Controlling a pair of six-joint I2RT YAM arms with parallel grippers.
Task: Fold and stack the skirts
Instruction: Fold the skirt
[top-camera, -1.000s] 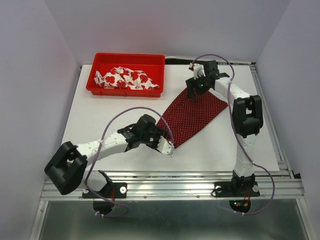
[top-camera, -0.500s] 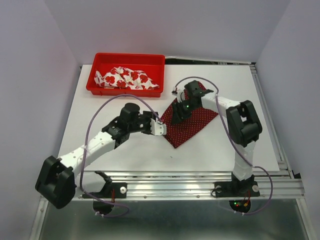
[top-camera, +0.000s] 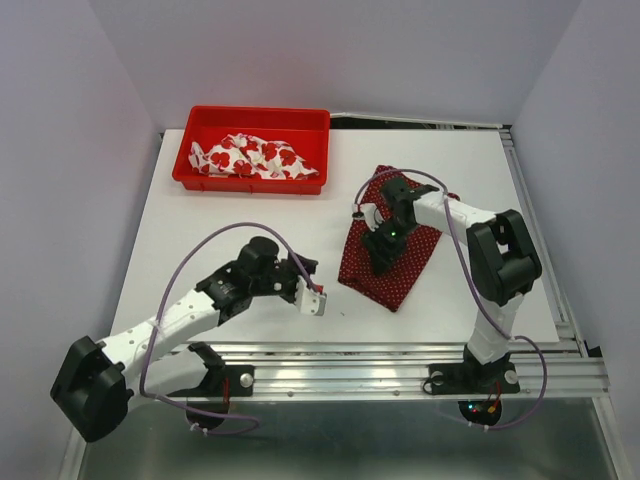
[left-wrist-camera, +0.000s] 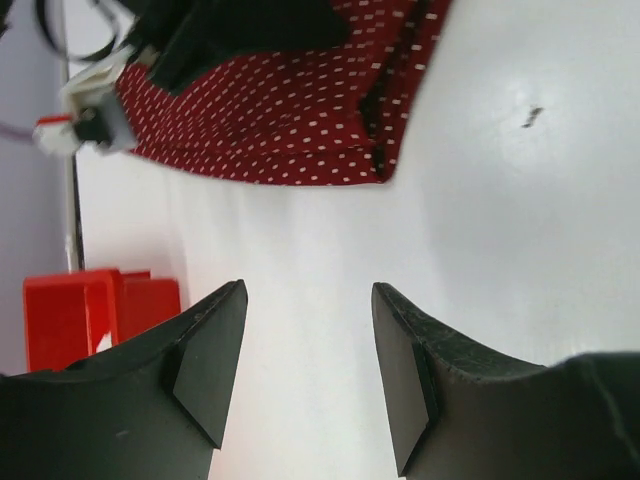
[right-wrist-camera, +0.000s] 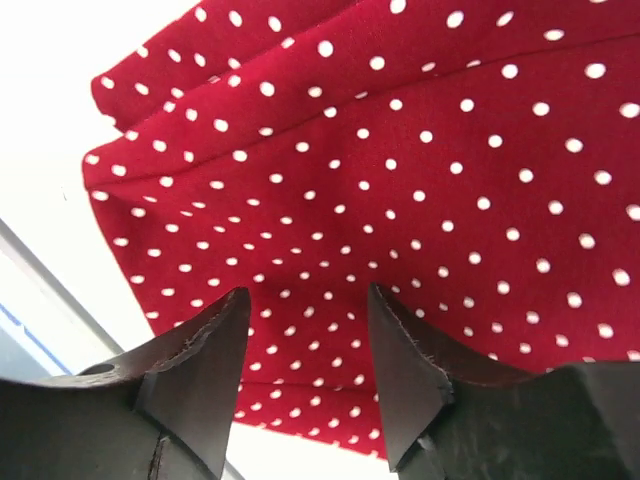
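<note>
The dark red polka-dot skirt (top-camera: 418, 262) lies folded on the white table, right of centre. My right gripper (top-camera: 378, 262) is open just above its left part; in the right wrist view the open gripper (right-wrist-camera: 308, 330) has only dotted cloth (right-wrist-camera: 420, 150) beneath it and grips nothing. My left gripper (top-camera: 312, 298) is open and empty over bare table to the left of the skirt. In the left wrist view the gripper (left-wrist-camera: 308, 340) frames bare table, with the skirt's folded edge (left-wrist-camera: 290, 120) beyond. The white skirt with red flowers (top-camera: 250, 156) lies crumpled in the red tray.
The red plastic tray (top-camera: 250, 185) stands at the back left of the table (top-camera: 230, 230); it also shows in the left wrist view (left-wrist-camera: 90, 310). A metal rail (top-camera: 340, 360) runs along the near edge. Grey walls close in both sides.
Both grippers have let go of the polka-dot skirt, which now lies turned at a different angle. The left gripper has risen a little. The right gripper has come nearer, over the cloth.
</note>
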